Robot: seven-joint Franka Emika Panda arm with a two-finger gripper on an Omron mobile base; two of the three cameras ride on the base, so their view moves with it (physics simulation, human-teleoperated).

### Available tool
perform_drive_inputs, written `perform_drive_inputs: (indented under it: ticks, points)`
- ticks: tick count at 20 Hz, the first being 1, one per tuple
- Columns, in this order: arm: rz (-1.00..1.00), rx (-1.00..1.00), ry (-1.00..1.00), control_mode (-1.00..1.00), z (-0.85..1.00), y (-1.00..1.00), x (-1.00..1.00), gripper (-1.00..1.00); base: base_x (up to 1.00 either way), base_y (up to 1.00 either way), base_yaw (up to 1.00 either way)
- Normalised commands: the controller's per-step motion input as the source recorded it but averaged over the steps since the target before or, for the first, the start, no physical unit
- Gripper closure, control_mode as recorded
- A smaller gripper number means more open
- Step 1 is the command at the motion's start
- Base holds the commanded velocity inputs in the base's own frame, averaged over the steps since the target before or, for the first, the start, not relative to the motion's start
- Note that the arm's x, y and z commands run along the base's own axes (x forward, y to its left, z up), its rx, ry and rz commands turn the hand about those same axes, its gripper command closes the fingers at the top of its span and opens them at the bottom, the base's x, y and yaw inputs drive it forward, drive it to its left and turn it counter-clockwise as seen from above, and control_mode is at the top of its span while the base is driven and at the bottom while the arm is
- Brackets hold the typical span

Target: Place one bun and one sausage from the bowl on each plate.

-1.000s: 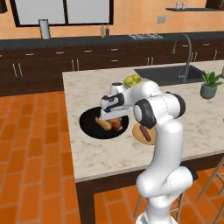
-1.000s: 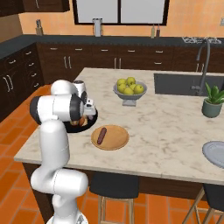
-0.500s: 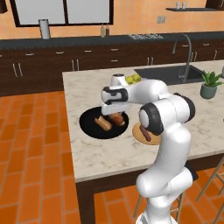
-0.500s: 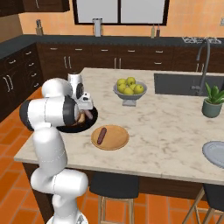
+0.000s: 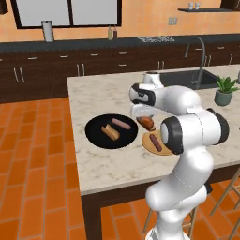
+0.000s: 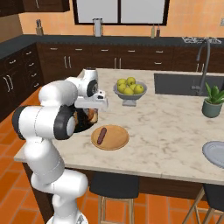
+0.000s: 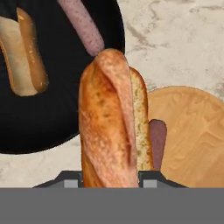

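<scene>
My gripper (image 7: 109,179) is shut on a golden bun (image 7: 111,127), holding it above the counter between the black bowl (image 7: 57,118) and the tan wooden plate (image 7: 192,135). Another bun (image 7: 24,54) and a pink sausage (image 7: 83,26) lie in the bowl. A darker sausage (image 7: 158,140) rests on the wooden plate, partly hidden behind the held bun. In the left base view the gripper (image 5: 143,119) hangs with the bun (image 5: 146,123) just right of the bowl (image 5: 93,136), over the edge of the wooden plate (image 5: 146,140). A pale grey plate (image 6: 216,153) lies far to the right.
A grey footed bowl of yellow-green fruit (image 6: 129,89) stands behind the wooden plate (image 6: 116,138). A sink (image 6: 179,83) with a tap and a potted plant (image 6: 213,103) are at the back right. The counter's front edge runs close to both plates.
The gripper has carried the bun to the right, from over the black bowl to the edge of the wooden plate.
</scene>
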Motion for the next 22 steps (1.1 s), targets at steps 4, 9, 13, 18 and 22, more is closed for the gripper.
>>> perform_drive_inputs:
  ticks: [4,9,13,18,22]
  points:
    - [-0.08,0.02,0.03,-1.00,0.07,-0.92,-0.11,1.00,0.00,0.00,0.00]
    - [-0.04,0.00,0.00,-1.00,-0.41,-0.53,-0.17,1.00,0.00,0.00,0.00]
    - [-0.02,0.00,0.00,-1.00,-0.25,-0.43,-0.11,1.00,0.00,0.00,0.00]
    - [-0.01,0.00,0.00,-1.00,-0.48,-0.05,-0.09,1.00,0.00,0.00,0.00]
    - [0.00,0.00,0.00,-1.00,-0.37,-0.08,0.00,1.00,0.00,0.00,0.00]
